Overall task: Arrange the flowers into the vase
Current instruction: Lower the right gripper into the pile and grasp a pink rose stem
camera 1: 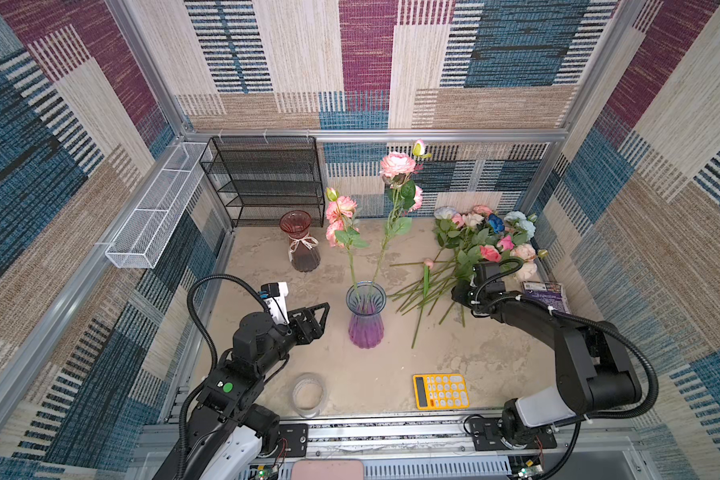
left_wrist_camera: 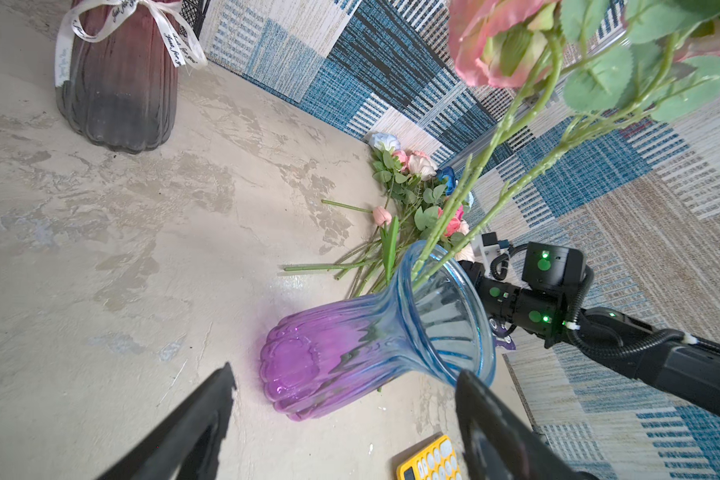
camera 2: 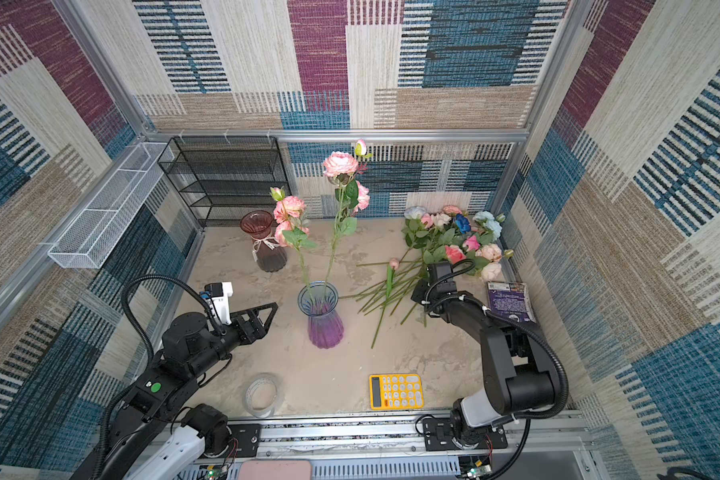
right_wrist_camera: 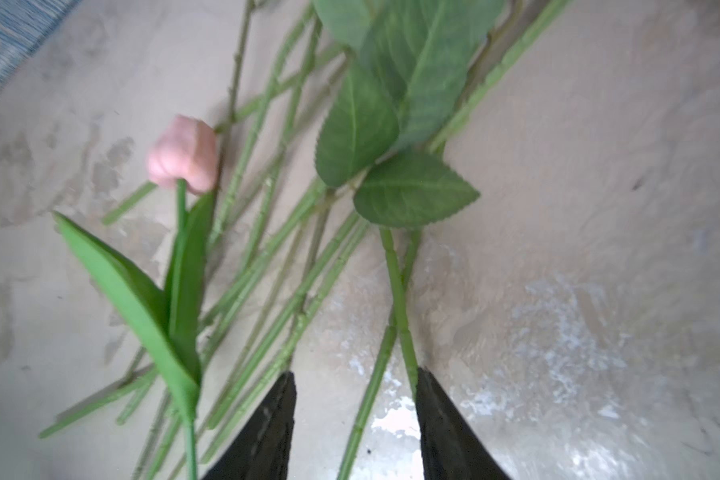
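On the worktop, far right, the flowers lie in a loose heap, heads toward the back wall and stalk ends fanned toward the vase. Two tall pink ones already stand in that vase, leaning apart. The vase is upright at centre, glass and narrow-waisted. With those long flowers in it I judge it top-heavy.

Left end effector: jaws wide apart, empty, just beside the vase and not touching it. The vase is therefore unbraced.

Right end effector: low over the stalk ends, jaws parted, nothing clamped. Two stems cross just ahead of the gap. One runs through it and the other lies against a finger.

Hazards noted:
1. Closing here may take both crossed stems, or pinch one near its end, giving a weak hold that swivels on lifting.
2. The heap is interlaced, so lifting one flower is likely to drag its neighbours, including the small pink bud alongside.
3. A long flower swung toward the vase may strike the standing pair and tip the vase.
4. The right wrist view is blurred, so how low the jaws sit against the stems cannot be confirmed.
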You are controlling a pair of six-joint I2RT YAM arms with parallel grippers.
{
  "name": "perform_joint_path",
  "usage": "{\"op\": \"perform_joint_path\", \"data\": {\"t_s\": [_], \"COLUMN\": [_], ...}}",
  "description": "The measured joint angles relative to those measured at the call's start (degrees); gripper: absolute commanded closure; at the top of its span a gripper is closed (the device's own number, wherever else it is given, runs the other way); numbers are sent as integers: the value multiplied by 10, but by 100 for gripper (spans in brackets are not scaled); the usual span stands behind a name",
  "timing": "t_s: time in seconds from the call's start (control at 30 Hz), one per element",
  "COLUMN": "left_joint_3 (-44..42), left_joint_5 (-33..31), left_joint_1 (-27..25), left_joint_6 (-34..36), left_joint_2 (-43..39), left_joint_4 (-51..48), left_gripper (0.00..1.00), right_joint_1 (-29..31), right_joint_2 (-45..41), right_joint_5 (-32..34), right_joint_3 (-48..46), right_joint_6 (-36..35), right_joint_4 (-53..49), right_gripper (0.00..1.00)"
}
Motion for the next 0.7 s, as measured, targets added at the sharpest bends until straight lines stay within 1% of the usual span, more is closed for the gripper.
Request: {"op": "perform_joint_path", "data": {"t_s": [0.13, 0.23, 0.47, 0.53, 0.7], "left_joint_3": [0, -2, -9, -9, -9], "left_joint_5": [0, -3, -7, -7, -7], "left_joint_1": [0, 0, 0, 0, 0], "left_joint_6": [0, 0, -2, -2, -2], "left_joint_2": [-12, -22, -24, -24, -24], "left_joint_4": [-2, -1, -4, -4, -4], "left_gripper": [16, 16, 16, 16, 16], "right_joint_1": [0, 0, 3, 7, 17], "right_joint_2": [-10, 11, 126, 154, 213], "right_joint_5": [-9, -13, -33, -33, -16], "right_joint_3": [58, 96, 156, 176, 233], "right_joint_6": [25, 58, 149, 164, 191], "right_joint_4": [0, 4, 22, 23, 22], "right_gripper": [53, 56, 60, 61, 66]}}
